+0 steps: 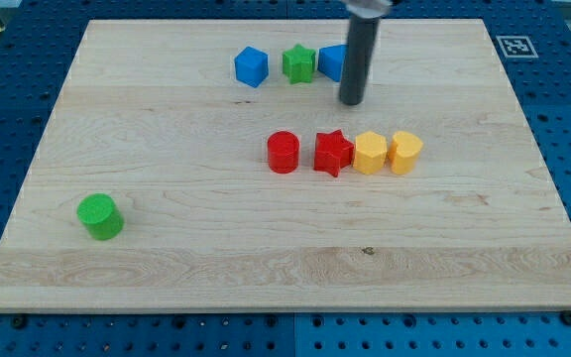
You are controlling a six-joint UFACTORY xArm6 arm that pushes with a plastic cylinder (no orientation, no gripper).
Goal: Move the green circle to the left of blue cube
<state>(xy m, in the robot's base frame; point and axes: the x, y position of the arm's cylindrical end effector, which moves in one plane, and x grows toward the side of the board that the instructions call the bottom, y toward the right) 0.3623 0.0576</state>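
The green circle (99, 216) sits near the board's lower left. A blue triangle (332, 60) lies at the view's top centre, partly hidden behind my rod. My tip (352, 101) rests just below and right of that blue triangle, far from the green circle. A second blue block (251, 66) lies further left in the same row, with a green star (298, 63) between the two blue blocks.
A row sits mid-board: red circle (283, 152), red star (332, 153), yellow hexagon-like block (370, 153), yellow heart-like block (405, 152). The wooden board (167, 288) lies on a blue perforated table. A marker tag (515, 45) is at the top right.
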